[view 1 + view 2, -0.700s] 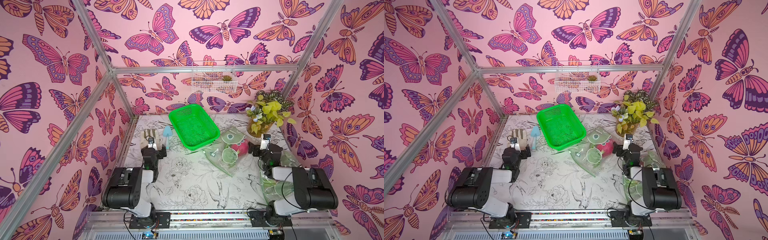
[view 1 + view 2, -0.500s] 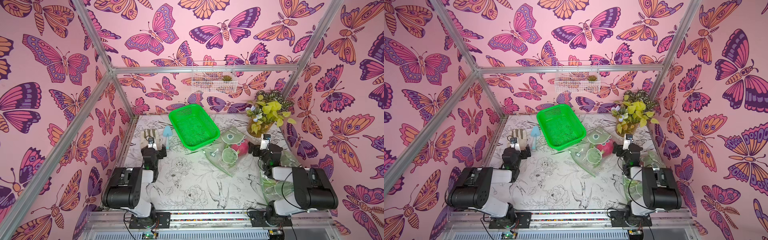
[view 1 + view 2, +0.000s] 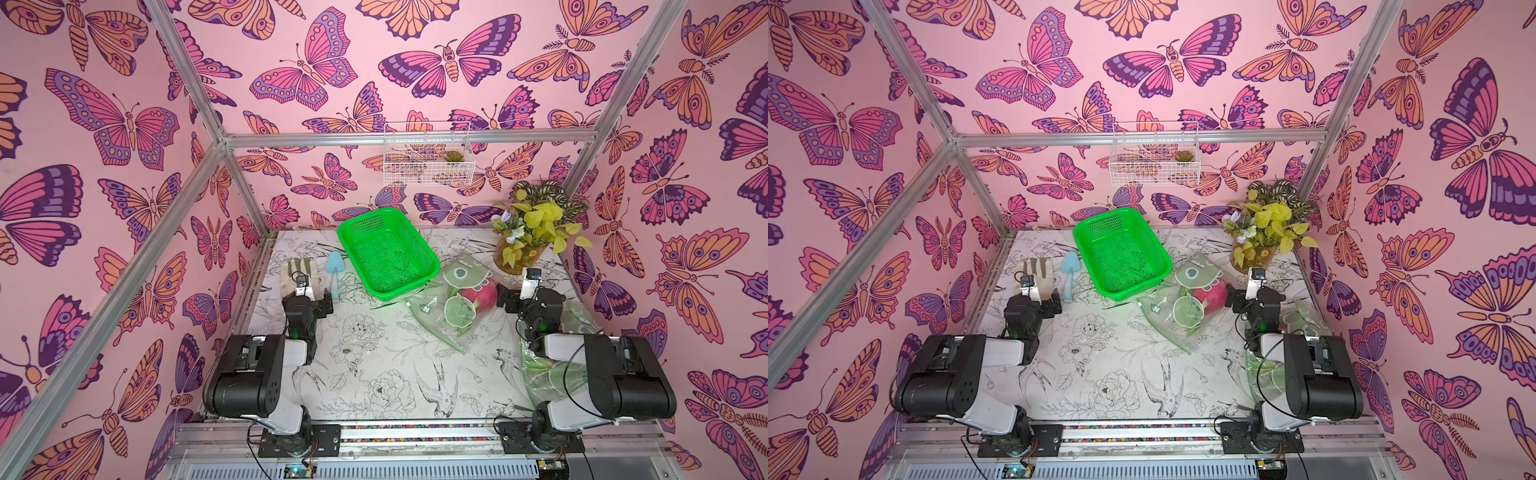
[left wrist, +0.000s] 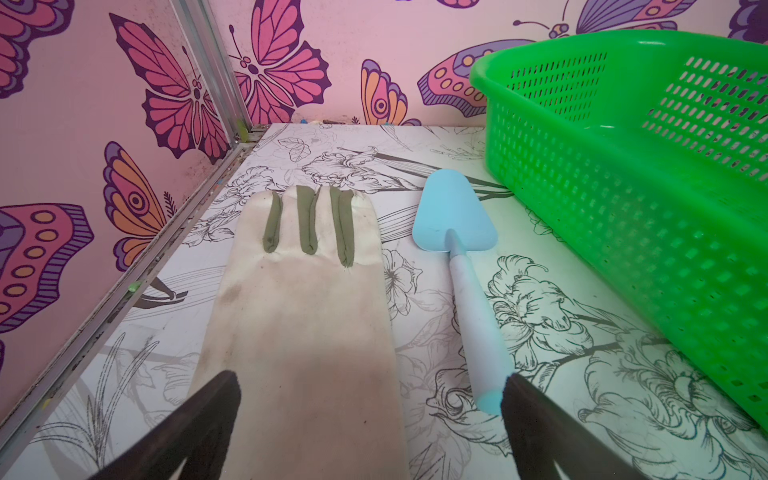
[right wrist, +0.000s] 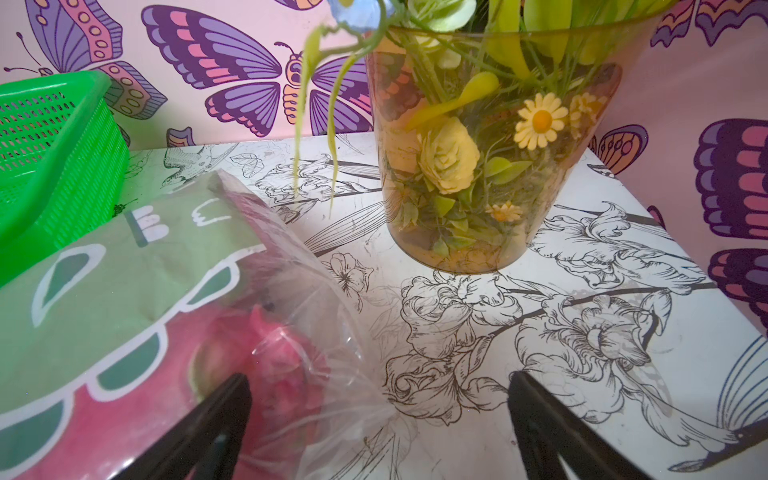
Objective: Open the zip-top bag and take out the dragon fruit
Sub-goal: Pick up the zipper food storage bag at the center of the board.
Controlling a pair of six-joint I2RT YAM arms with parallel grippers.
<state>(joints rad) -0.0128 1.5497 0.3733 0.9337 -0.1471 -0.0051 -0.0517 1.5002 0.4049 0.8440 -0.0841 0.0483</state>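
At the table's left edge, your left gripper (image 4: 370, 386) hangs low over a cream work glove (image 4: 303, 316), jaws spread wide with nothing gripped. The left wrist view shows you best the olive strips between the glove's fingers, since in both top views the arm hides part of it. Just right of the glove, apart from it, lies a pale blue trowel (image 4: 455, 216), blade toward the back wall. Next comes the green perforated basket (image 3: 386, 257); both top views let you look down into it, and it is empty. Up on the back wall a white wire basket (image 3: 428, 168) carries one small succulent (image 3: 453, 156), which neither wrist view reaches. Just right of the green basket lies the zip-top bag (image 3: 451, 309), clear with green cartoon prints, and the dragon fruit (image 3: 482, 291) sits inside it at the end nearest your right gripper (image 3: 504, 298). That claw too is spread wide and grips nothing. The right wrist view puts one finger close by the plastic over the dragon fruit (image 5: 270, 357), though you cannot tell whether it touches. Behind stands a clear vase (image 5: 469, 199) of artificial flowers. Under your right arm a second printed bag (image 3: 548, 374) shows only in the top views; its contents are unclear.
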